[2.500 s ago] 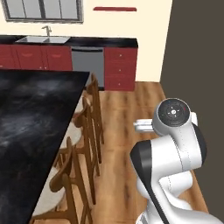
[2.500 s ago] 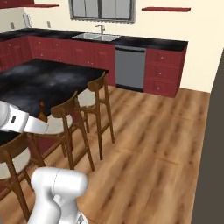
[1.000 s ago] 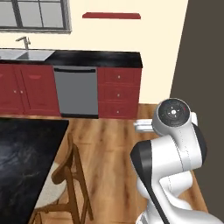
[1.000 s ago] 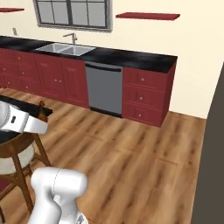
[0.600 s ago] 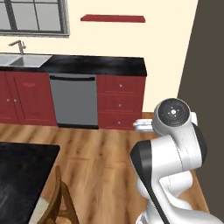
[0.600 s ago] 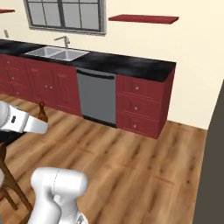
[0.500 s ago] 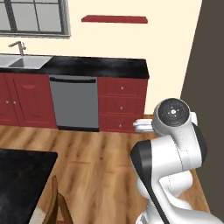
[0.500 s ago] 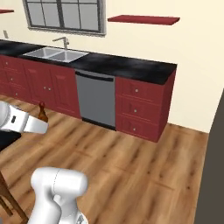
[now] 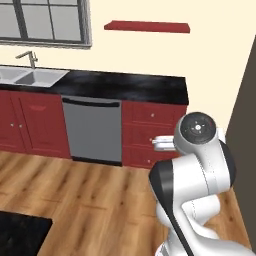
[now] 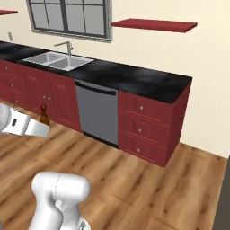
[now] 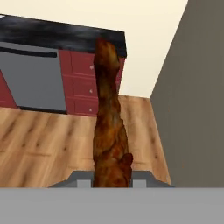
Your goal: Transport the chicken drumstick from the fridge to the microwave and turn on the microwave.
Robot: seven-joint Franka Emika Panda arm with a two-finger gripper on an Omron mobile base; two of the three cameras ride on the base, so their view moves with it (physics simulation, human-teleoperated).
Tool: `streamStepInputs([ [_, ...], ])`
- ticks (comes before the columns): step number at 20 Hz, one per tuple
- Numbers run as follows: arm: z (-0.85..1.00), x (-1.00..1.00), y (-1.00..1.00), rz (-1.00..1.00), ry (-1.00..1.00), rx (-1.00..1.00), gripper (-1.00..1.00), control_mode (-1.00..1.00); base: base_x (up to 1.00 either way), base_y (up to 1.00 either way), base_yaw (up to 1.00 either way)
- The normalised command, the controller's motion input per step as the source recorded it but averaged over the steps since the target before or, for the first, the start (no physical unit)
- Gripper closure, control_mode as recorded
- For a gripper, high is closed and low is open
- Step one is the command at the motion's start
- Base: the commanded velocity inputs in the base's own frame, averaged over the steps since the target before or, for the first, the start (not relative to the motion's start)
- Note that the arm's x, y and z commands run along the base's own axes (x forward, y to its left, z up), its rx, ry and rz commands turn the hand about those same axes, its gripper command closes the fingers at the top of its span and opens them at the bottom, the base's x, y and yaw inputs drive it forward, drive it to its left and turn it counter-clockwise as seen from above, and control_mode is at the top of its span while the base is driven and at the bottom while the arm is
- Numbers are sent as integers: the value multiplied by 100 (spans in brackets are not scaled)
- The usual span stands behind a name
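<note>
My gripper (image 11: 112, 181) is clenched on the drumstick (image 11: 109, 127), apparently firmly, mid-carry. Next I must find the microwave and bring the meat to its door.

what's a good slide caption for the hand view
Gripper carries the chicken drumstick past red cabinets and a grey dishwasher.

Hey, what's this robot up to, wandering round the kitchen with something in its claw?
It is carrying a chicken drumstick, clamped in its gripper and sticking out ahead of it. In front lies a wooden floor and a run of red cabinets with a grey dishwasher, a sink and a window.
</note>
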Motion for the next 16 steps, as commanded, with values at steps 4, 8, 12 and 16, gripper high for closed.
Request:
streamStepInputs([
  [4,0,0,0,0,0,0,100,100,78,0,39],
  [8,0,0,0,0,0,0,100,100,75,0,41],
  [12,0,0,0,0,0,0,100,100,73,0,45],
  [16,0,0,0,0,0,0,100,100,74,0,45],
])
